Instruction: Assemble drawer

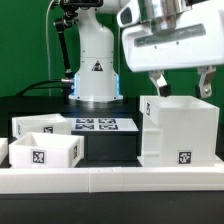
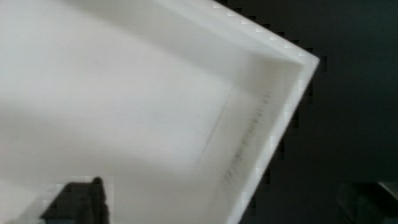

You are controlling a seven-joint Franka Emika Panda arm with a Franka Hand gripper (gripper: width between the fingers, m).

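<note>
Bright light — soft, blurred wrist view

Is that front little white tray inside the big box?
Out: the small open-topped white plastic tray sits on the exterior view's left, apart from the large boxy white shell.

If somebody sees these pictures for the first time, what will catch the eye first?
The gripper looms large at the exterior view's upper right, open, hanging over the big white shell. At that view's left a small tagged tray sits on the dark table, with the marker board behind it. The wrist view is almost filled by the shell's white corner.
</note>
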